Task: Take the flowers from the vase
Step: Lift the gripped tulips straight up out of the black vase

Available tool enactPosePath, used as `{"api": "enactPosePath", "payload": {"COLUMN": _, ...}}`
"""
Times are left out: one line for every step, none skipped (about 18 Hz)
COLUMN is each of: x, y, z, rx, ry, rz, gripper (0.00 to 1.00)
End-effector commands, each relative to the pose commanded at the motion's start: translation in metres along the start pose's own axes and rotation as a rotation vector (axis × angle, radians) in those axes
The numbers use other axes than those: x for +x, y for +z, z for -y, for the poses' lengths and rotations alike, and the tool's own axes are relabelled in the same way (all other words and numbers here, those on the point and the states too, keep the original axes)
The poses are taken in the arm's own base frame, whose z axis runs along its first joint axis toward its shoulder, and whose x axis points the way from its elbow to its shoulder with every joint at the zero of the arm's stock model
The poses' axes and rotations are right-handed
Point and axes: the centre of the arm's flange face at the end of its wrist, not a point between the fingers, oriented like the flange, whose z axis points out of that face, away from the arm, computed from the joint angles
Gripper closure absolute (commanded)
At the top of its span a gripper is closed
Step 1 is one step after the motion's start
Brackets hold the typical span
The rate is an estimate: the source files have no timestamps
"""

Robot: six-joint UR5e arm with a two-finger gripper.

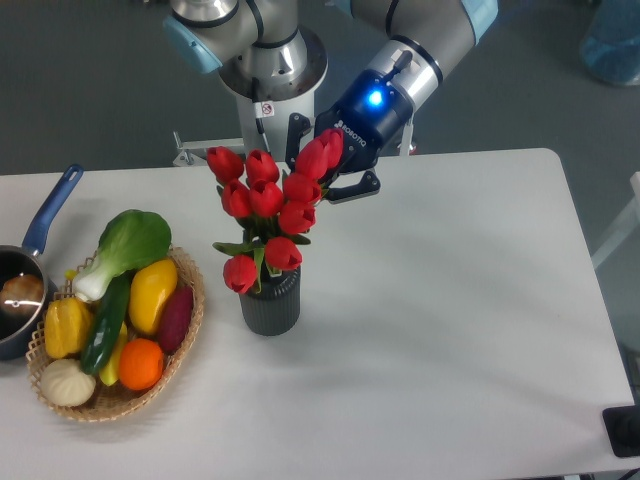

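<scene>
The flowers (268,196), a bunch of red tulips with closed buds and green stems, stand upright in the vase (270,304), a short dark ribbed cylinder left of the table's middle. My gripper (324,163) is at the top right of the bunch, tilted down from the back right. Its jaws are apart, with one finger (296,136) behind the buds and the other finger (354,186) to their right. The uppermost right buds lie between the two fingers. I cannot tell whether the fingers touch them.
A wicker basket (186,330) with vegetables and fruit sits left of the vase, close to it. A blue-handled saucepan (54,206) is at the far left edge. The arm's base stands behind the table's back edge.
</scene>
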Motion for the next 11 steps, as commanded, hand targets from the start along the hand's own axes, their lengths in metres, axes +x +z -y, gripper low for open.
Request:
{"api": "enactPosePath", "payload": {"x": 0.005, "y": -0.001, "z": 0.002, "rx": 0.0, "ry": 0.001, "rz": 0.001, "gripper": 0.98}}
{"api": "enactPosePath", "payload": {"x": 0.007, "y": -0.002, "z": 0.003, "rx": 0.0, "ry": -0.008, "rz": 0.0, "gripper": 0.98}}
{"api": "enactPosePath", "payload": {"x": 0.012, "y": -0.004, "z": 0.007, "rx": 0.001, "ry": -0.01, "rz": 0.003, "gripper": 0.98}}
{"api": "enactPosePath", "payload": {"x": 0.015, "y": -0.006, "z": 0.01, "rx": 0.002, "ry": -0.018, "rz": 0.006, "gripper": 0.98}}
{"api": "enactPosePath", "payload": {"x": 0.02, "y": -0.007, "z": 0.014, "rx": 0.003, "ry": -0.029, "rz": 0.009, "gripper": 0.98}}
{"api": "enactPosePath", "payload": {"x": 0.026, "y": -0.01, "z": 0.02, "rx": 0.005, "ry": -0.038, "rz": 0.013, "gripper": 0.98}}
{"api": "enactPosePath", "payload": {"x": 0.032, "y": -0.012, "z": 0.025, "rx": 0.008, "ry": -0.051, "rz": 0.017, "gripper": 0.98}}
{"api": "enactPosePath", "payload": {"x": 0.036, "y": -0.014, "z": 0.029, "rx": 0.011, "ry": -0.062, "rz": 0.019, "gripper": 0.98}}
{"api": "enactPosePath", "payload": {"x": 0.038, "y": -0.014, "z": 0.031, "rx": 0.016, "ry": -0.07, "rz": 0.019, "gripper": 0.98}}
{"api": "enactPosePath", "payload": {"x": 0.039, "y": -0.015, "z": 0.034, "rx": 0.022, "ry": -0.072, "rz": 0.018, "gripper": 0.98}}
{"api": "enactPosePath", "payload": {"x": 0.039, "y": -0.016, "z": 0.036, "rx": 0.032, "ry": -0.076, "rz": 0.014, "gripper": 0.98}}
